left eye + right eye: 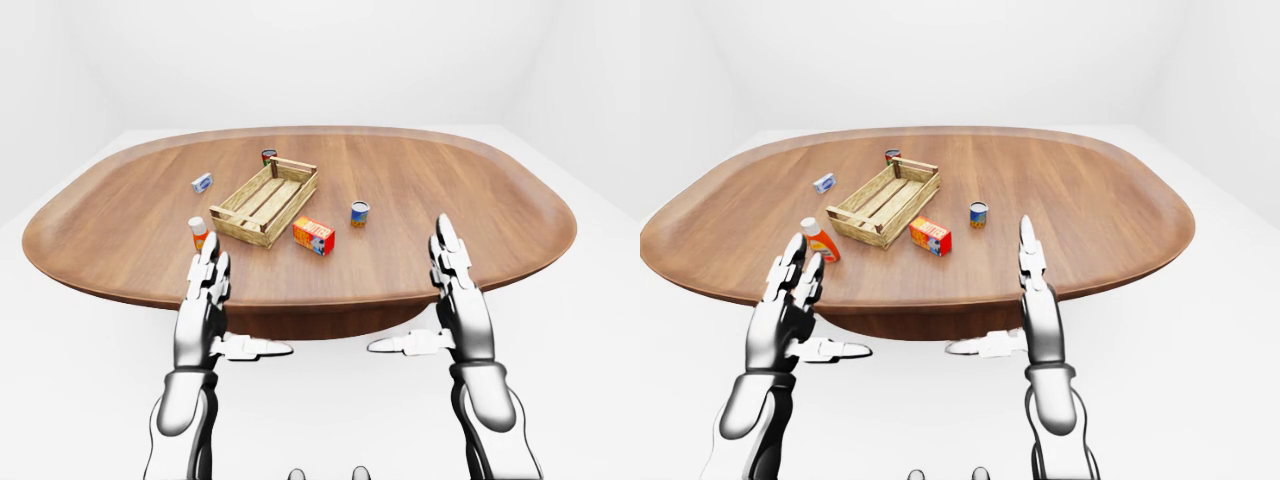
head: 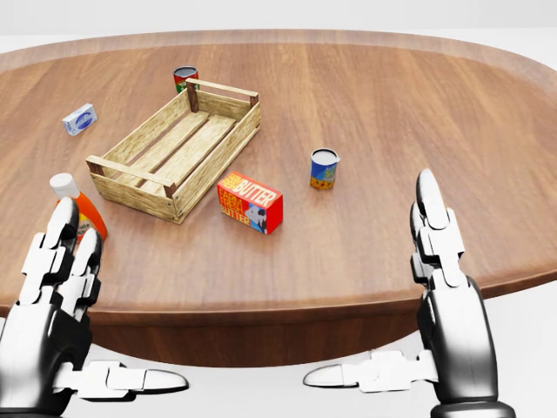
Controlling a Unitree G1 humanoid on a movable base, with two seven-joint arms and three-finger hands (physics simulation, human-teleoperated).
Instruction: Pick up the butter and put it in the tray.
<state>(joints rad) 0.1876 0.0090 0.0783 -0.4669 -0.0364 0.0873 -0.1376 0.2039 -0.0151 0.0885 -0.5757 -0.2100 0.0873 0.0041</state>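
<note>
The butter (image 2: 250, 202) is a red and orange box lettered BUTTER, lying on the wooden table (image 2: 392, 104) just right of the tray's near corner. The tray (image 2: 177, 150) is an empty slatted wooden crate at upper left of the head view. My left hand (image 2: 65, 305) is open, fingers straight up, thumb pointing inward, at the table's near edge at lower left. My right hand (image 2: 418, 296) is open the same way at lower right. Both hands are empty and well short of the butter.
An orange bottle with a white cap (image 2: 78, 209) stands just behind my left hand's fingers. A small blue can (image 2: 324, 168) stands right of the butter. A dark can (image 2: 184, 78) sits past the tray's far end. A small blue-white box (image 2: 80, 119) lies left of the tray.
</note>
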